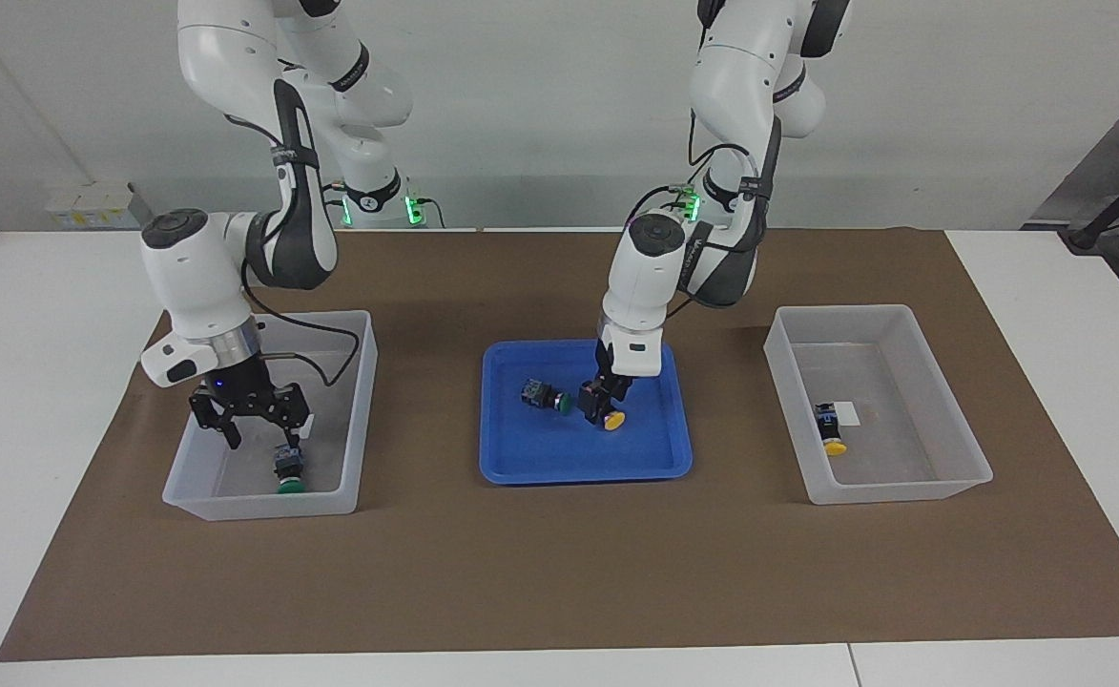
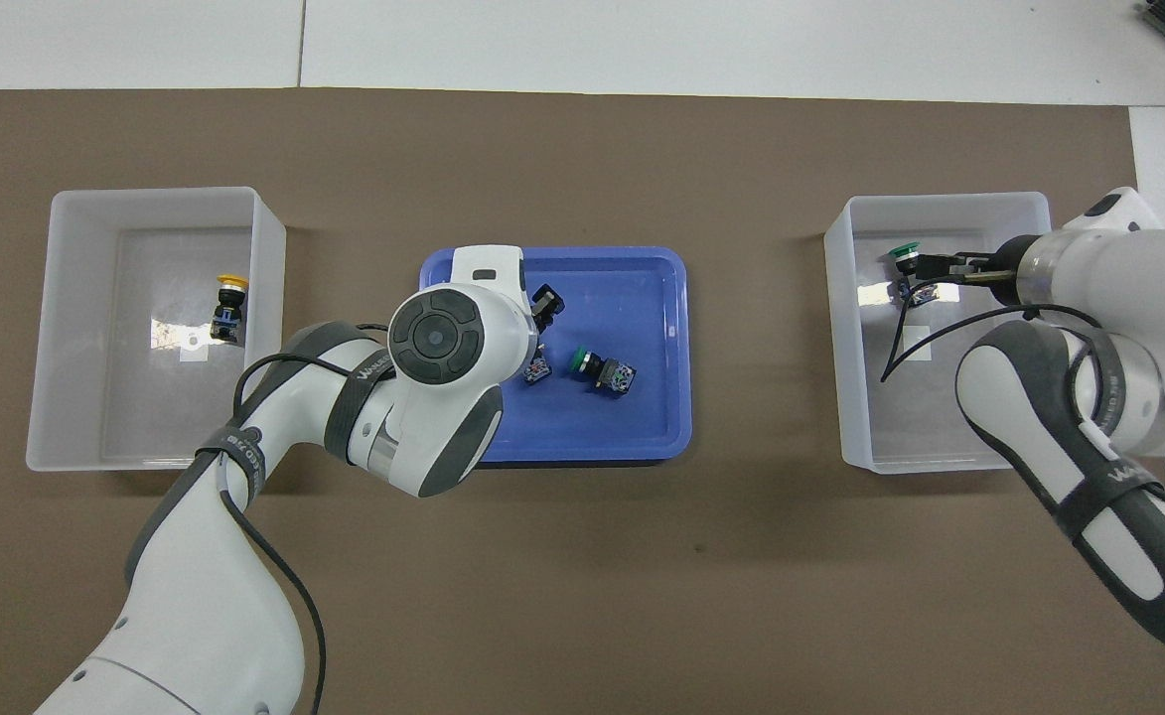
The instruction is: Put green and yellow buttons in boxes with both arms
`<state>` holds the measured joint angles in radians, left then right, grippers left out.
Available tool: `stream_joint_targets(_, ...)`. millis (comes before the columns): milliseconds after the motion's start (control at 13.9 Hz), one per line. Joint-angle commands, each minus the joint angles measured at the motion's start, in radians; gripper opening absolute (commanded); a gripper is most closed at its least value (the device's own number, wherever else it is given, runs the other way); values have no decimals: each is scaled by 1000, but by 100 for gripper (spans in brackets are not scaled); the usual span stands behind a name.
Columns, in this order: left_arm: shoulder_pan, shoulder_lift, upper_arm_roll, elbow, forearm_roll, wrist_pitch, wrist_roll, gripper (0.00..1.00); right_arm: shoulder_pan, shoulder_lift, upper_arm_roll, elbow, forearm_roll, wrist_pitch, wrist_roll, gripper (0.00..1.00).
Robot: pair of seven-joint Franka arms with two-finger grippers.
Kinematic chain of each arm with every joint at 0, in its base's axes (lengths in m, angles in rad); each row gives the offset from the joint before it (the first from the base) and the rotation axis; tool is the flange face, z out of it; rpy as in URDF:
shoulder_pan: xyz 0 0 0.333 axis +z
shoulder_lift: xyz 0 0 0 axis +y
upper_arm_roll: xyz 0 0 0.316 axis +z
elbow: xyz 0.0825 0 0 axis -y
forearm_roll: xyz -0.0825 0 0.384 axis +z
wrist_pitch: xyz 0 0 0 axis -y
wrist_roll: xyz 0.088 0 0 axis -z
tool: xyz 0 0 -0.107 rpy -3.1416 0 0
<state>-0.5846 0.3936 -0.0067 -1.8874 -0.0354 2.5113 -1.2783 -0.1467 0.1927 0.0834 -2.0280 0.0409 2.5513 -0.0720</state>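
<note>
Facing view: at the lower left of the frame the right end effector hangs inside the green-button box with its fingers spread. The boxed green button lies free on the floor below it. At centre frame the left end effector is down in the blue tray, right at the tray yellow button. Whether it has pinched the button I cannot tell. The tray green button lies just beside them. At the right of the frame the boxed yellow button rests in the yellow-button box.

Overhead view: the sides swap. The right end effector sits over the boxed green button at the upper right. The left arm's wrist hides most of the left end effector and the cap of the tray yellow button.

Risks, as I judge them: a shallow or off-centre hold on the tilted tray yellow button could let it twist out on the lift. The tray green button is close enough to be knocked. A careless exit could catch the right arm's dangling cable on the box wall.
</note>
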Motion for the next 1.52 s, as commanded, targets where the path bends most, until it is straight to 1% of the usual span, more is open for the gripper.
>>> stream_joint_targets(0,-12,24,11,-33,-11,75,-7,73,1,-134,10,6,19,-179,9,100)
stream_joint_targets(72,-12,24,11,-39,-11,78,-7,73,9,-165,12,6,17,-215,6,100)
stream_joint_targets(144,-12,24,11,-41,-9,78,-7,70,16,-192,12,6,17,-250,0,100)
stream_joint_targets(289,-12,22,11,-44,-9,76,-4,63,31,-232,19,8,17,-304,-17,100)
stream_joint_targets(433,-11,21,11,-47,-9,70,-3,54,87,-236,22,8,17,-304,-19,100)
stream_joint_targets(505,-11,21,11,-49,-11,69,-3,48,129,-234,22,9,17,-295,-20,100)
stream_joint_targets(649,-11,19,11,-49,-9,66,-3,35,195,-227,24,9,17,-293,-35,100)
stream_joint_targets(794,-9,19,11,-45,-9,63,0,17,261,-219,22,6,17,-289,-70,100)
stream_joint_targets(866,-3,21,11,-38,-6,55,10,4,269,-210,22,8,16,-289,-130,100)
stream_joint_targets(938,3,22,11,-20,2,29,19,0,272,-201,24,6,19,-289,-187,100)
stream_joint_targets(1010,6,25,11,20,2,-18,30,0,300,-187,24,6,19,-289,-225,100)
stream_joint_targets(1082,22,28,11,74,2,-92,46,0,320,-167,24,6,20,-278,-235,100)
stream_joint_targets(1155,35,39,11,136,5,-168,69,0,344,-159,24,0,22,-281,-261,100)
stream_joint_targets(1227,48,62,11,204,5,-240,89,0,390,-144,24,-4,22,-276,-276,100)
stream_joint_targets(1299,71,74,11,265,6,-306,123,0,407,-118,24,-5,22,-267,-282,100)
stream_joint_targets(1443,126,77,10,332,5,-411,207,0,426,-76,24,-5,22,-240,-298,100)
